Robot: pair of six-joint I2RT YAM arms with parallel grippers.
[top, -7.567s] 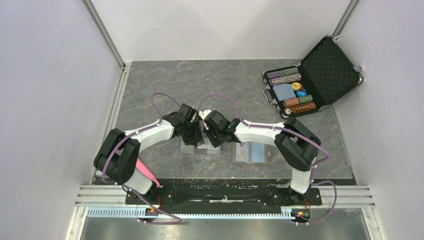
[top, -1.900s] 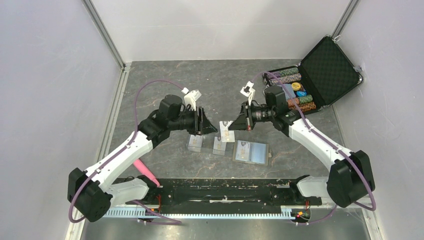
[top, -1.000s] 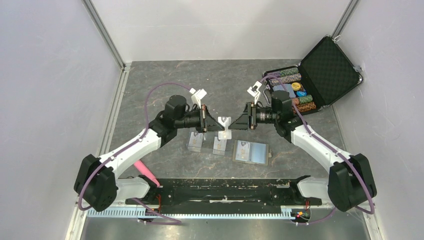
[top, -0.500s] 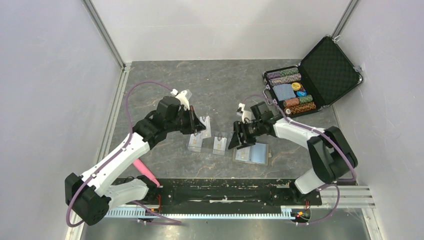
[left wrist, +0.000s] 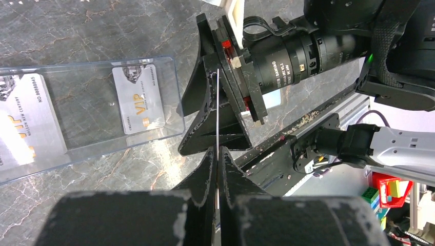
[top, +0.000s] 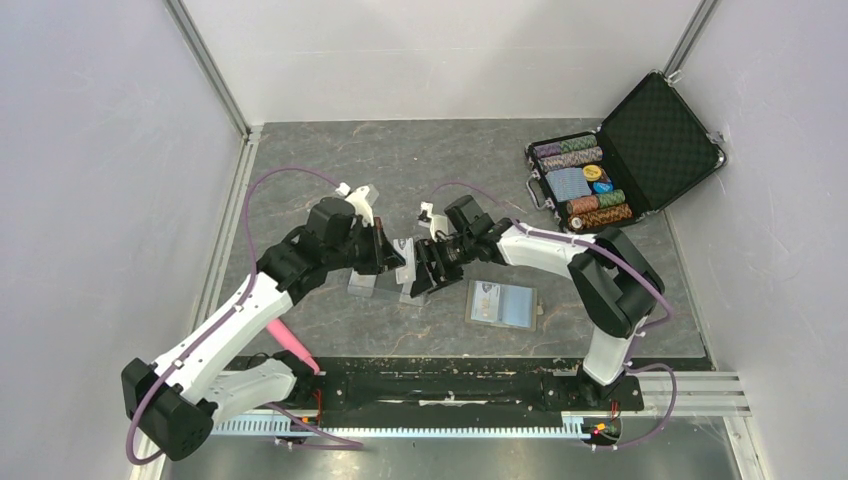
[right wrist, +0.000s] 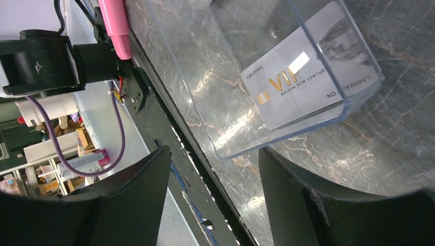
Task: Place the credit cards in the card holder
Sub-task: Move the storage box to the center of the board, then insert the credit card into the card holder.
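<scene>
One small flat bifold card holder (top: 502, 302) with pale blue pockets is laid open on the grey table (top: 330, 170), right of one clear plastic case (top: 362, 284), through which gold-printed whitish cards (left wrist: 138, 100) are seen. One thin white credit card (left wrist: 217, 102) is pinched edge-on in the closed left gripper (left wrist: 217, 154). The right gripper (right wrist: 213, 159) is spread wide, nothing gripped. Both arms are bent inward, grippers facing closely.

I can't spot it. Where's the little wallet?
Top view: the wallet lies open on the table, just right of the clear case.
</scene>
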